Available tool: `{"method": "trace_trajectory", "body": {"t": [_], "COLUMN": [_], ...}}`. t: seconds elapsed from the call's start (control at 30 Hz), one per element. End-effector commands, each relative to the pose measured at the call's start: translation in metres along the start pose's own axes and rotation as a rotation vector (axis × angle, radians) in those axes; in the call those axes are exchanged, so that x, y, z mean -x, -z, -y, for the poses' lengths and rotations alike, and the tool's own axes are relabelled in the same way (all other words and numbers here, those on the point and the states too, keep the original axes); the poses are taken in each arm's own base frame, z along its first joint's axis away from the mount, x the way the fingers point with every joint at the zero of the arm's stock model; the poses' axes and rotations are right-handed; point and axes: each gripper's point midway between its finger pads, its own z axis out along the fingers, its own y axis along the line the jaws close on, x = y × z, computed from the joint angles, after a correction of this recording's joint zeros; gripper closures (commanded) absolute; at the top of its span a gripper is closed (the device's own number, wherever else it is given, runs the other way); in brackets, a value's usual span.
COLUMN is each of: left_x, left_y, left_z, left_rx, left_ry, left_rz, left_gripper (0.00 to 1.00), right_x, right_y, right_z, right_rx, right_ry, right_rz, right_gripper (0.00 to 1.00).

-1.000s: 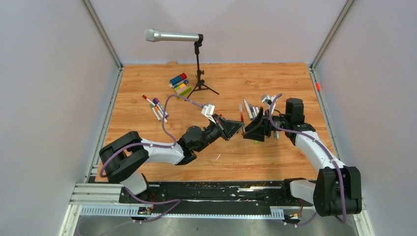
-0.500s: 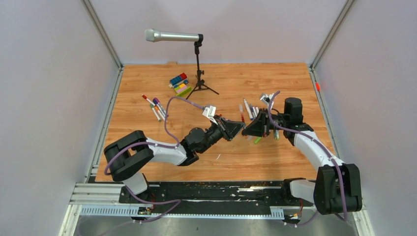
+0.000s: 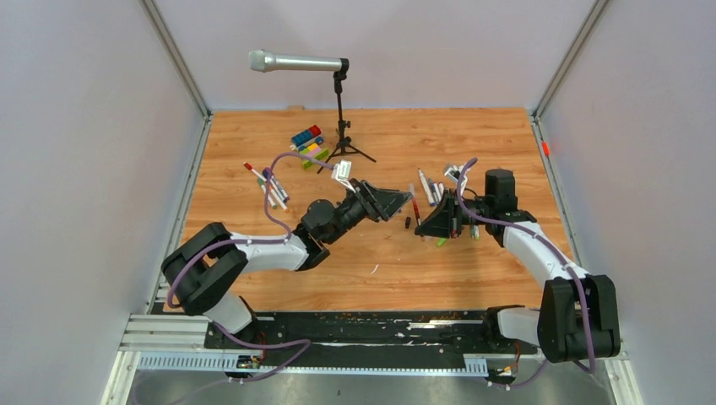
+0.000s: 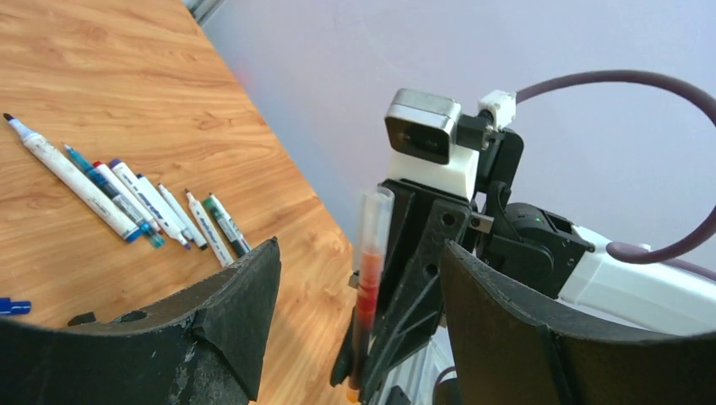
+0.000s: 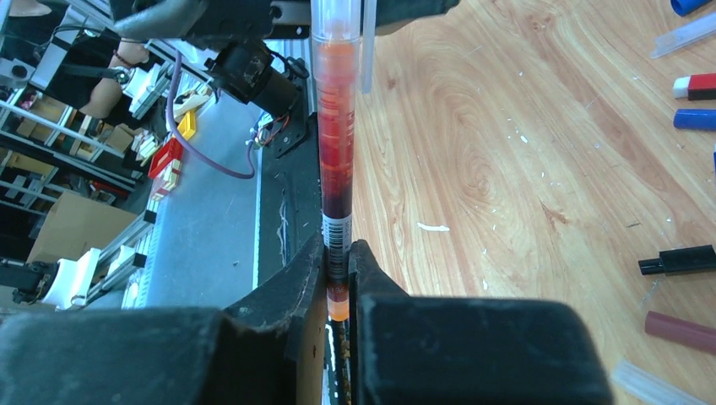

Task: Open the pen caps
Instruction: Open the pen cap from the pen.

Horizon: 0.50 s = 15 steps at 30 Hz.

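While the right end effector point(image 5: 338, 257) clamps an orange pen point(image 5: 335, 126), the left end effector point(image 4: 358, 283) gapes wide, empty.

You won't find any readable writing here. The small white label point(image 5: 338, 229) on the orange pen point(image 5: 335, 126) carries dark print, but it's too fine to make out.

Wooden table point(image 3: 473, 135) with scattered pens point(image 3: 268, 185), loose caps point(image 3: 407, 223), toy blocks point(image 3: 308, 142), microphone stand point(image 3: 340, 118)

Orange pen point(image 5: 335, 126) top cut by frame edge, lower end visible in right claw point(image 5: 338, 246)
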Motion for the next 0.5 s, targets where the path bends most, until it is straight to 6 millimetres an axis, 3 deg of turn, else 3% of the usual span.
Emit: {"method": "trace_trajectory", "body": {"t": [0.0,0.47], "left_x": [0.015,0.008], "left_y": [-0.006,-0.023], "left_z": [0.031,0.036], "left_rx": [-0.121,-0.175], "left_ry": [0.04,0.03], "left_rz": [-0.035,-0.097], "left_gripper": [0.26,0.46], "right_x": [0.009,0.007], "right_y": [-0.001,-0.002], "right_z": [-0.013,-0.014], "right_rx": [0.08,0.095], "right_ry": [0.085,0.076], "right_rz": [-0.003,-0.01], "right_gripper": [1.0,1.0]}}
